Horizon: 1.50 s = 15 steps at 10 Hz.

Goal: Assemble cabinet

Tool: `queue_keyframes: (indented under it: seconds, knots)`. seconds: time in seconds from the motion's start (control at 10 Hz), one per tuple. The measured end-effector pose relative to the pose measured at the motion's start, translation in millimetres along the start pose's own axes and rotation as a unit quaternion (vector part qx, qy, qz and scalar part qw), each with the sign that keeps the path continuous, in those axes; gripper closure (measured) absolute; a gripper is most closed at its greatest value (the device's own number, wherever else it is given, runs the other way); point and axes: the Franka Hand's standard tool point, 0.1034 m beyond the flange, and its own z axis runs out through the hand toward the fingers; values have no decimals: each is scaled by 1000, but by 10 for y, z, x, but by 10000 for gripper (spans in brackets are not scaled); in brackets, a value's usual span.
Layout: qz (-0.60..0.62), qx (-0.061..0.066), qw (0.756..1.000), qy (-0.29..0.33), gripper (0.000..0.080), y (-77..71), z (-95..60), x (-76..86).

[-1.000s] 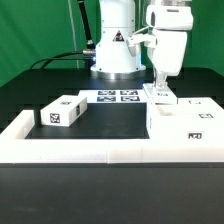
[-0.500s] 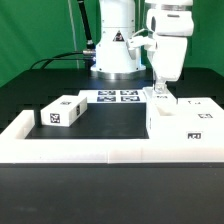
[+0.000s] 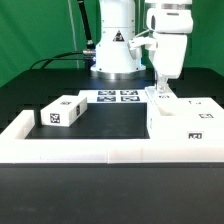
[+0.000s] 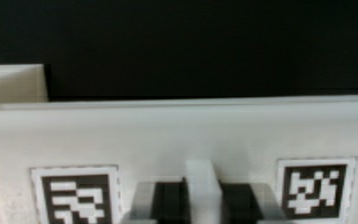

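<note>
Wrist view shows cabinet panel [image 4: 176,128] beneath pincer [image 4: 197,198].

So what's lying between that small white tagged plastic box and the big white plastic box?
A white sheet with printed tags: the exterior view shows it at the back of the bare black surface between the small white box and the big white box.

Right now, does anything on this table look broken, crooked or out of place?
Nothing looks broken or spilled. Only the small white box sits skewed, alone, apart from the bigger white box near the gripper.
</note>
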Motion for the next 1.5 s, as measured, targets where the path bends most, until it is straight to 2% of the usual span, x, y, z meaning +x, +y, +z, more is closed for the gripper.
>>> queue_keyframes:
  seconds: [0.1,0.2,0.6,1.5]
  knots:
    - [0,-8,1000,5,729,-11,3,22]
    - [-1,-5,1000,3,729,-33,-5,13]
    - [1,-8,1000,3,729,11,-29,-6]
    - [4,-7,1000,2,729,9,-20,-33]
